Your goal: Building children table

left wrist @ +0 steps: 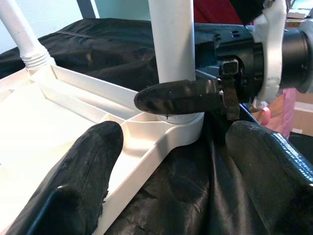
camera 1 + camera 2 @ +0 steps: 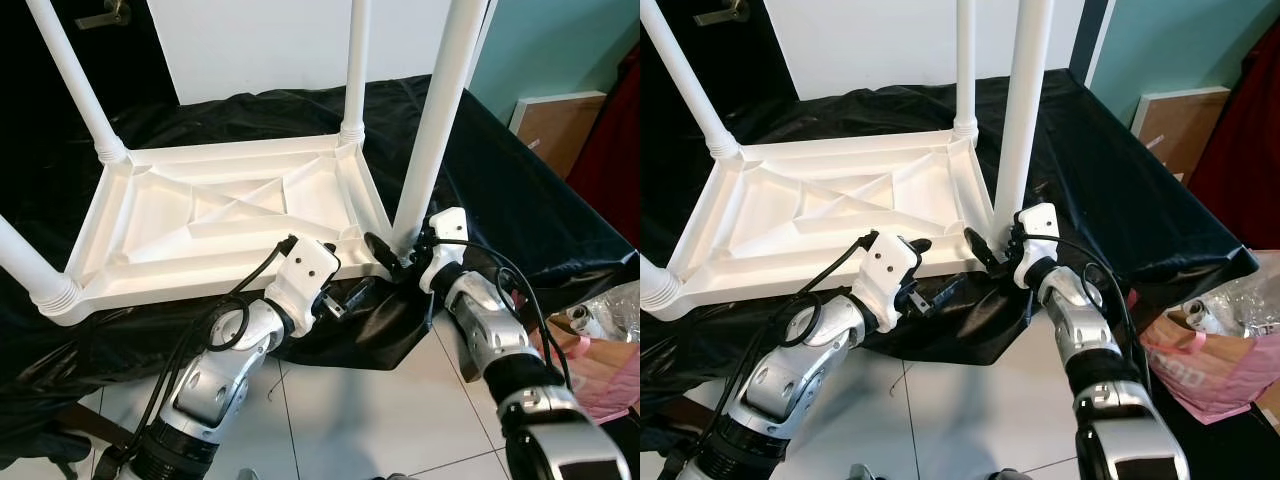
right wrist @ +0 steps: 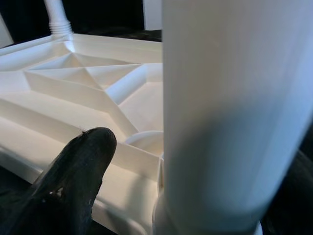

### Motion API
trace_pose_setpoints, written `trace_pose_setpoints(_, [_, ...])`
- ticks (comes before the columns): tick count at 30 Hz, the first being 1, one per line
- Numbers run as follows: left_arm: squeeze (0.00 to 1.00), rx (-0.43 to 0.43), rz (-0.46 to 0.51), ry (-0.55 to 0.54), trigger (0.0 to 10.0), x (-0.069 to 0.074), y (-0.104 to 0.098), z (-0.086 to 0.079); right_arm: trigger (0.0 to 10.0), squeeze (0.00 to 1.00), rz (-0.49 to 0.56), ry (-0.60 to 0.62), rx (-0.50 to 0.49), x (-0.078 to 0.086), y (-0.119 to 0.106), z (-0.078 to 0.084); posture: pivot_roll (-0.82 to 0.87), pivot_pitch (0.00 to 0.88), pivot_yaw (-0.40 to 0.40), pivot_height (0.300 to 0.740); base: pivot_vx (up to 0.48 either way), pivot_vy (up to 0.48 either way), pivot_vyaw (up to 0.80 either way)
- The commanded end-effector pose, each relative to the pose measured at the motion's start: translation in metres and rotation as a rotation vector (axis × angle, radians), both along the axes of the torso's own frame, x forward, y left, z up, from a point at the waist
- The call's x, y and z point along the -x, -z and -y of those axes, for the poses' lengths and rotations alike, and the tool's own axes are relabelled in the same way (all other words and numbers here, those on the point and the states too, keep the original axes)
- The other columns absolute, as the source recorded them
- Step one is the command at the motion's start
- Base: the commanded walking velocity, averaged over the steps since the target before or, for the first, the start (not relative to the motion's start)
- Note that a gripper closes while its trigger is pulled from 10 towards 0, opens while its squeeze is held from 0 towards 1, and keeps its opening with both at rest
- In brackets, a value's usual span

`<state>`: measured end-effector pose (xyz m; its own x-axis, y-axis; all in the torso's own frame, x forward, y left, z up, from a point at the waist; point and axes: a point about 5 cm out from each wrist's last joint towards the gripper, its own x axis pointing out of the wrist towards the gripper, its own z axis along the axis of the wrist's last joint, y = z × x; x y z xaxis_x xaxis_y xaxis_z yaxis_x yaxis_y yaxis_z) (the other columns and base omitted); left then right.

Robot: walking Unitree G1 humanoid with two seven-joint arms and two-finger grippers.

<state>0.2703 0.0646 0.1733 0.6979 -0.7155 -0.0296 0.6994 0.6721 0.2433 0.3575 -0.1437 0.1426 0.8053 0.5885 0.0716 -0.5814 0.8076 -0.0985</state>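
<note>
White tabletop [image 2: 220,225] lies upside down on the black cloth [image 2: 500,180]; right gripper [image 2: 392,252] is open around the near-corner leg [image 2: 437,110] at its base — left gripper [image 2: 345,290] hovers open and empty beside that corner. Hollow plastic, probably light, stiff, slick — grip low by the socket.

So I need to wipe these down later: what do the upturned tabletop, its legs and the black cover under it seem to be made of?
The tabletop looks like moulded white plastic, semi-gloss, judging by the ribbed underside. The legs seem to be the same smooth white plastic, tube-shaped, with ridged collars at the base. The black cover looks like thin glossy sheeting, possibly plastic film or coated fabric; it creases and shines.
</note>
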Motion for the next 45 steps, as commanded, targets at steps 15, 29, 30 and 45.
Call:
trace_pose_setpoints(15, [0.00,-0.007,-0.015,0.003,10.0,0.002,0.002,-0.001,0.0,0.00,-0.089,-0.031,0.051,0.001,0.022,0.006,0.01,0.065,-0.010,0.740,0.000,0.000,0.00])
trace_pose_setpoints(29, [0.00,-0.009,-0.012,0.013,10.0,0.002,0.004,0.003,10.0,0.00,-0.141,0.173,-0.043,0.003,0.035,0.004,0.00,0.066,-0.010,0.740,0.000,0.000,0.00])
trace_pose_setpoints(30, [0.00,-0.009,-0.011,0.013,10.0,0.002,0.004,0.003,10.0,0.00,-0.151,0.211,-0.064,0.003,0.037,0.003,0.00,0.065,-0.012,0.740,0.000,0.000,0.00])
trace_pose_setpoints(45, [0.00,0.003,-0.007,0.009,10.0,0.002,0.003,0.004,10.0,0.00,-0.220,0.600,-0.261,0.020,0.051,-0.038,0.00,0.061,-0.028,0.740,0.000,0.000,0.00])
